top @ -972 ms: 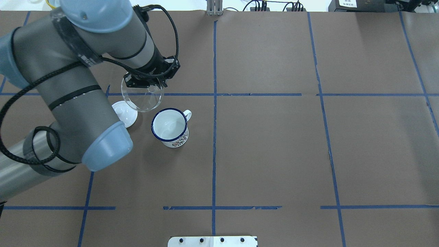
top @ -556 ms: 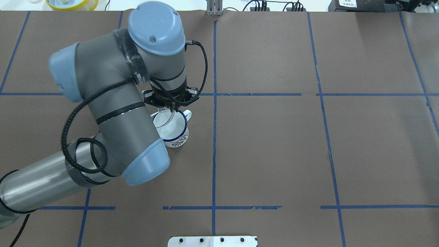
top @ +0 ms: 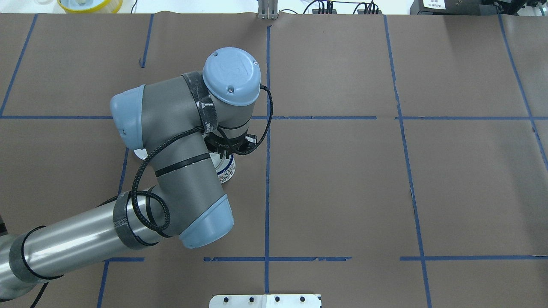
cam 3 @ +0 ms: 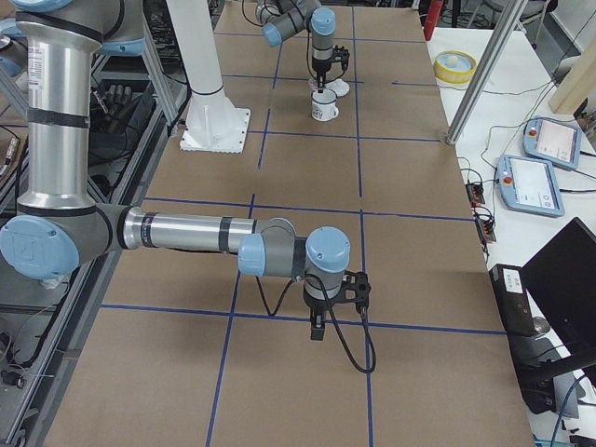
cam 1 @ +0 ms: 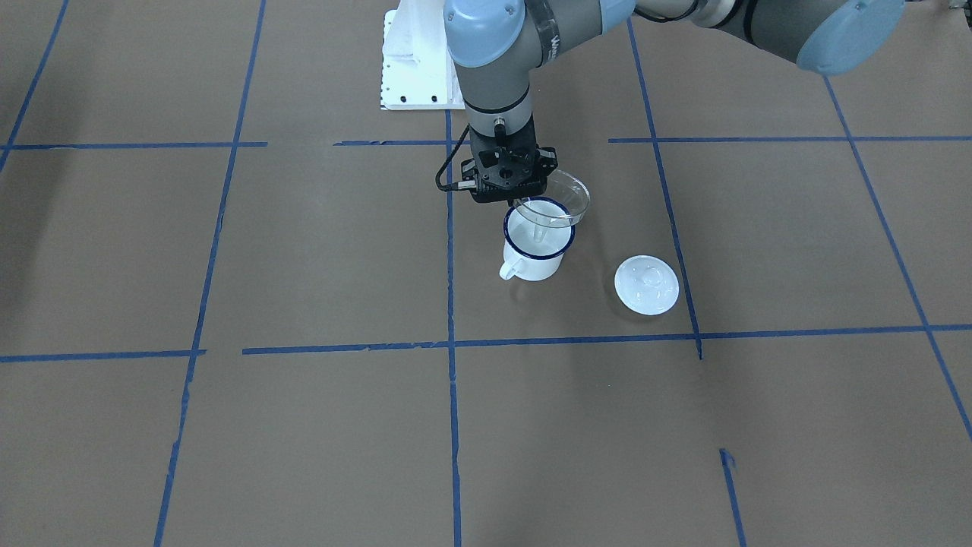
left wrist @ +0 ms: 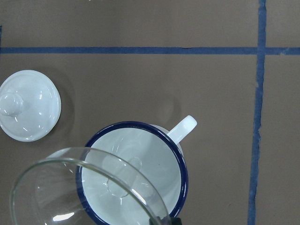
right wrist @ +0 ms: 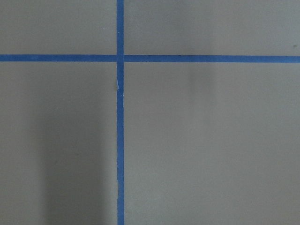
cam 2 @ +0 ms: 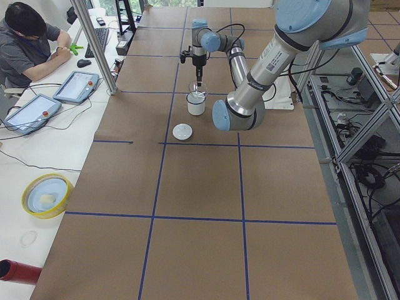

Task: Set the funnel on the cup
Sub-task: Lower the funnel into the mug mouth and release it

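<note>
My left gripper [cam 1: 522, 197] is shut on the rim of the clear funnel [cam 1: 553, 199] and holds it just above the white mug with the dark blue rim [cam 1: 535, 245]. In the left wrist view the funnel [left wrist: 84, 187] sits off-centre from the cup [left wrist: 180, 161], with its spout over the cup's opening. The cup handle [left wrist: 183, 129] points away from the gripper. In the overhead view my left arm hides all but part of the cup [top: 227, 169]. My right gripper [cam 3: 319, 326] hangs over bare table far away; I cannot tell whether it is open or shut.
A flat white lid with a knob [cam 1: 646, 284] lies on the table beside the cup, also seen in the left wrist view [left wrist: 29, 105]. The white robot base plate [cam 1: 418, 68] is behind. An operator [cam 2: 28, 37] sits at a side desk.
My left arm has swung from beside the lid to over the cup, carrying the funnel with it. The arm now covers most of the cup in the overhead view.
</note>
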Controlling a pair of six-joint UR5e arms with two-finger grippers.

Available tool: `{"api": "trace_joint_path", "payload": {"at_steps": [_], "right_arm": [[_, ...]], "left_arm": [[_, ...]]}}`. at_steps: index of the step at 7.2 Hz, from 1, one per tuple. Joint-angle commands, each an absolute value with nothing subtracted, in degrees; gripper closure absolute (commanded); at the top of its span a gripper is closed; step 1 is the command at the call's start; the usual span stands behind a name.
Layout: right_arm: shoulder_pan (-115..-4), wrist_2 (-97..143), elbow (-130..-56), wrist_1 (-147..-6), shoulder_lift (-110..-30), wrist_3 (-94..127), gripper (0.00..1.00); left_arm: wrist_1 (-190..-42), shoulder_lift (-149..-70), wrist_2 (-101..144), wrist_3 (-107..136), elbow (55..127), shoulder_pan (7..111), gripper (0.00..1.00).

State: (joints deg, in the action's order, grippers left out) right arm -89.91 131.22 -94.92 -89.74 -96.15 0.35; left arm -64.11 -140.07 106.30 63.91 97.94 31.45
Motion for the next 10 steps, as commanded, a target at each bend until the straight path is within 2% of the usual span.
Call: {"api": "trace_joint_path", "payload": {"at_steps": [1, 2, 3, 5, 7, 8, 10], "right_arm": [[-89.91, 131.22, -94.92, -89.74, -96.15, 0.35, 0.0], [-89.91, 131.22, -94.92, -89.74, -96.15, 0.35, 0.0], [-89.91, 131.22, -94.92, -89.74, -96.15, 0.35, 0.0], [-89.91, 131.22, -94.92, -89.74, -96.15, 0.35, 0.0], [-89.91, 131.22, -94.92, -89.74, -96.15, 0.35, 0.0], [-89.91, 131.22, -94.92, -89.74, -96.15, 0.35, 0.0], [-89.91, 131.22, -94.92, -89.74, -96.15, 0.35, 0.0]], "left_arm": [[-64.42, -139.92, 106.43, 62.67, 97.82, 31.38, 1.0], [-66.77, -139.49, 106.52, 63.36, 97.65, 31.38, 0.19], [-68.88, -137.66, 106.44, 64.94, 98.17, 31.29, 0.0], [-70.23, -137.03, 106.09, 68.03, 98.78, 31.38, 0.0], [-70.31, -133.61, 103.73, 67.94, 106.39, 31.73, 0.0], [-70.66, -133.16, 103.54, 67.94, 108.0, 32.95, 0.0], [-75.29, -130.98, 105.1, 67.15, 109.85, 43.96, 0.0]]}}
